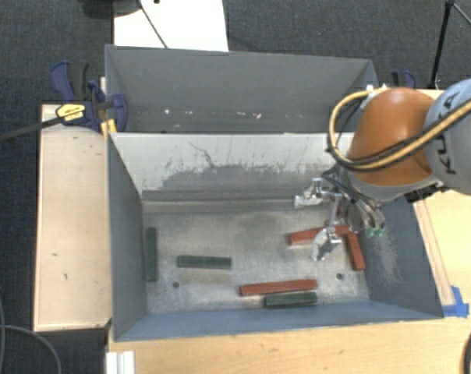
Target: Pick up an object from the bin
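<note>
Orange cover (391, 135) on the wrist is seen uppermost, over the right side of the grey bin (220, 92), and beneath it the gripper (327, 244) is seen low, close to the bin floor. Whether it is open or closed cannot be told, and nothing can be made out in its hold.

A short red-brown bar (302, 238) is found at the gripper. Its right end is under the gripper and its long axis runs left to right, slightly tilted. A grasp is judged to call for closing across its narrow width.

A second red-brown bar (355, 254) is set steeply just to the right. Near the front wall a longer red-brown bar (278, 288) and a dark green bar (290, 301) are laid side by side. A dark green stick (203, 262) and an upright-lying green stick (150, 254) are placed well apart to the left.
</note>
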You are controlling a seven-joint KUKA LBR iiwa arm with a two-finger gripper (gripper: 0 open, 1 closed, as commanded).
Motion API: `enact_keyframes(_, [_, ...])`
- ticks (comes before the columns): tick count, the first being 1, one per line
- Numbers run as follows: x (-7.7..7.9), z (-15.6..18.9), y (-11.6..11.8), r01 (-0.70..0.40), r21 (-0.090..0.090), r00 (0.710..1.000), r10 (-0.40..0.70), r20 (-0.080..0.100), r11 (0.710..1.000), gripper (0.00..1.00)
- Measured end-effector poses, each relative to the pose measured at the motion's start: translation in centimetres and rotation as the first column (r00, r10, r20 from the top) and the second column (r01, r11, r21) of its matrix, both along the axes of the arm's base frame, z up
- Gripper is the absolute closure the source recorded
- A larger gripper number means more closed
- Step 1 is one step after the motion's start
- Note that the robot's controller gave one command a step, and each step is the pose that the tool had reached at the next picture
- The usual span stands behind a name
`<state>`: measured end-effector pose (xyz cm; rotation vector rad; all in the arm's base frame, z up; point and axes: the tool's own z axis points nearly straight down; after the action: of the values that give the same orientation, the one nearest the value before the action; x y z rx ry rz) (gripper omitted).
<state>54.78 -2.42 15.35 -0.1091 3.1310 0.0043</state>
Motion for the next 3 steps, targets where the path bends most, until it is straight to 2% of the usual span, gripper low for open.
enact_keyframes(1, [-2.3, -5.4, -3.6, 0.009, -0.003, 1.0, -0.009, -0.005, 1.0, 0.0])
enact_keyframes(2, [0.8, -7.9, -2.5, 0.072, -0.004, 0.997, -0.072, -0.005, 0.997, 1.0])
enact_keyframes(3, [0.8, -7.9, -2.5, 0.071, -0.004, 0.997, -0.071, -0.005, 0.997, 1.0])
